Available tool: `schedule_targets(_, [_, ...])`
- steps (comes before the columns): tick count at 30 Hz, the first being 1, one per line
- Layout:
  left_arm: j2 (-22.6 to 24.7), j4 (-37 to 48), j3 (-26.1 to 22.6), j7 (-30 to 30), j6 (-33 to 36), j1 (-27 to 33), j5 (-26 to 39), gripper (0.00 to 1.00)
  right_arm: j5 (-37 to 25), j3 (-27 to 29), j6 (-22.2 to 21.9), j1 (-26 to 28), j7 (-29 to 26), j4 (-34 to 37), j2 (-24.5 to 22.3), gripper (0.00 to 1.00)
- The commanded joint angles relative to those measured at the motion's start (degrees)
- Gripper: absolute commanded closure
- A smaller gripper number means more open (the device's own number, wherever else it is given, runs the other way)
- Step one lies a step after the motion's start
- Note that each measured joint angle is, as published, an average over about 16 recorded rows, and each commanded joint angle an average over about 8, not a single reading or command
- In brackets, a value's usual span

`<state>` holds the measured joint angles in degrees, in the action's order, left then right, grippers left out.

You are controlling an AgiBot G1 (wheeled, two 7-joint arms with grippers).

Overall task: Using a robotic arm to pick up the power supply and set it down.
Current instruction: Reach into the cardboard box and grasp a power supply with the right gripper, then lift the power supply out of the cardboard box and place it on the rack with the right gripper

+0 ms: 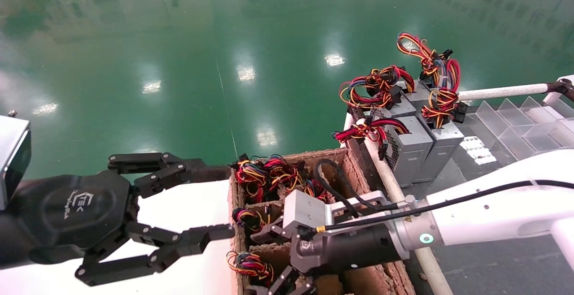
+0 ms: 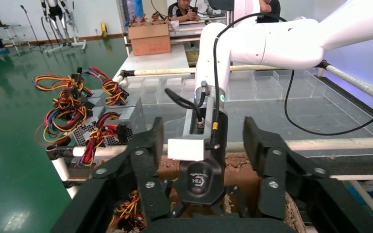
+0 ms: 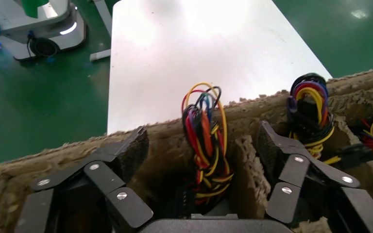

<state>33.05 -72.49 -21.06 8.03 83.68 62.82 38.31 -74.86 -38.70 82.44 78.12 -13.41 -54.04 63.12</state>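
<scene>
A brown pulp box (image 1: 345, 160) holds power supplies sunk in its slots, with only their wire bundles showing. My right gripper (image 1: 262, 261) hangs open over the box's near-left slots. In the right wrist view one power supply's red-yellow-black wire loop (image 3: 204, 141) stands up between the right gripper's (image 3: 201, 148) spread fingers (image 3: 131, 150), untouched by either; its grey body is mostly hidden in the slot. In the head view this bundle (image 1: 249, 266) lies by the box's left wall. My left gripper (image 1: 224, 203) is open and empty just left of the box, and in its own view (image 2: 204, 145) it faces the right wrist (image 2: 199, 179).
Several grey power supplies (image 1: 406, 145) with wire loops stand on the dark table to the right, behind a white rail (image 1: 390, 178). Clear plastic dividers (image 1: 515, 124) lie farther right. A white table (image 1: 188, 205) adjoins the box's left side. More wire bundles (image 1: 264, 174) fill the far slots.
</scene>
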Motion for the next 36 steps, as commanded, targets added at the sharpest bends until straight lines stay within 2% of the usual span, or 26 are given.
schedule_targets(1, [0.00, 0.00, 0.00, 0.00, 0.00, 0.00, 0.00, 0.00, -0.37, -0.12, -0.63, -0.01, 0.13, 0.25, 0.53, 1.00])
schedule_targets(11, [0.00, 0.00, -0.01, 0.00, 0.00, 0.00, 0.00, 0.00, -1.40, 0.00, -3.05, 0.21, 1.22, 1.55, 1.66, 1.00])
schedule_targets(28, [-0.01, 0.00, -0.02, -0.01, -0.01, 0.00, -0.01, 0.00, -0.35, 0.42, -2.00, -0.44, 2.17, 1.90, 0.78, 1.00])
schedule_targets(36, [-0.01, 0.00, -0.02, -0.01, -0.01, 0.01, -0.01, 0.00, 2.85, 2.29, -1.09, -1.08, 2.63, 2.05, -0.81, 1.00])
